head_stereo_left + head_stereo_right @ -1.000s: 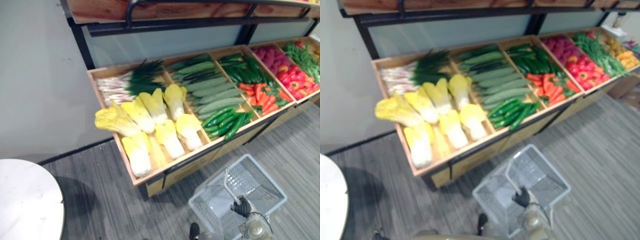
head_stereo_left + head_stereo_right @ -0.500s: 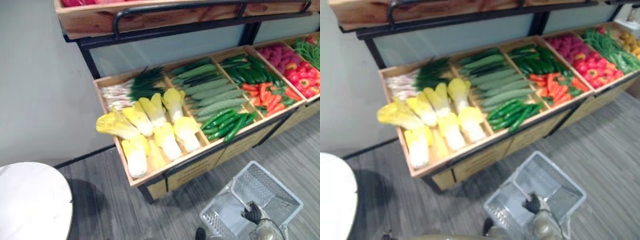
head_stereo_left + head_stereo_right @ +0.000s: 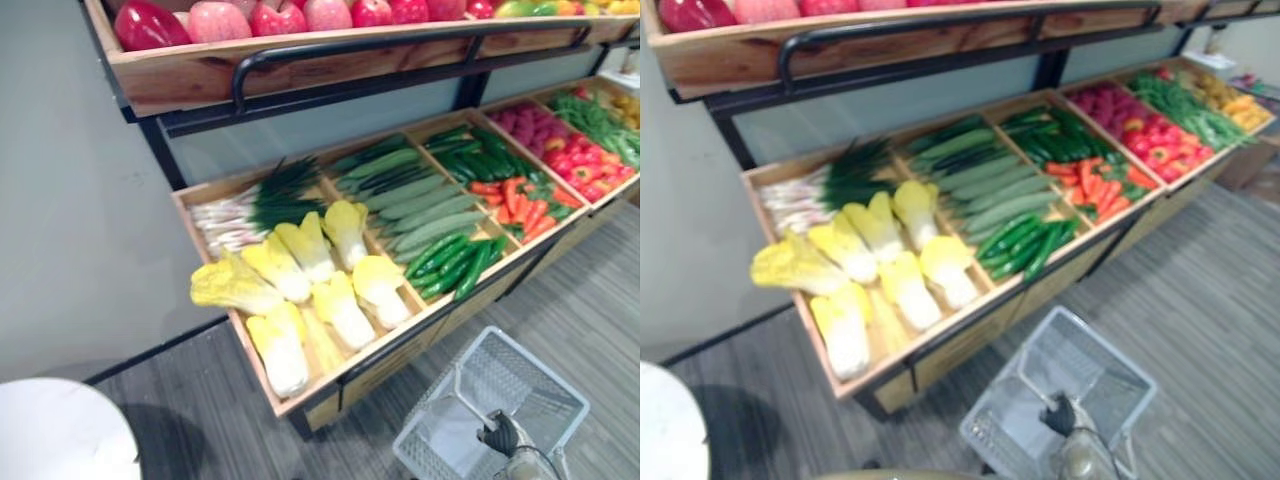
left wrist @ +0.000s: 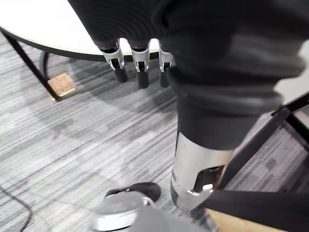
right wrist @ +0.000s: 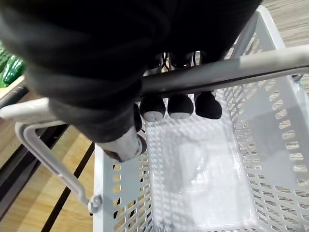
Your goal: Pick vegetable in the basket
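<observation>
A pale grey plastic basket (image 3: pixel 440 394) hangs low in front of the vegetable stand, and its floor (image 5: pixel 203 164) is bare. My right hand (image 3: pixel 500 435) is shut on the basket's grey handle (image 5: pixel 251 65), the dark fingertips (image 5: pixel 179 105) curled under the bar. On the stand's wooden tray lie yellow cabbages (image 3: pixel 300 285), scallions (image 3: pixel 250 200), long pale cucumbers (image 3: pixel 420 200), small green peppers (image 3: pixel 455 265), carrots (image 3: pixel 520 200) and red peppers (image 3: pixel 590 170). My left hand (image 4: pixel 140 63) hangs with straight fingers over the carpet, holding nothing.
An upper shelf (image 3: pixel 300 60) with red fruit and a black rail overhangs the back of the tray. A white round table (image 3: pixel 55 440) stands at my left, its edge (image 4: pixel 48 29) close to the left hand. Grey carpet runs before the stand.
The camera has moved: the upper fruit shelf has come into view and the stand has shifted. My right hand keeps its hold on the basket handle.
</observation>
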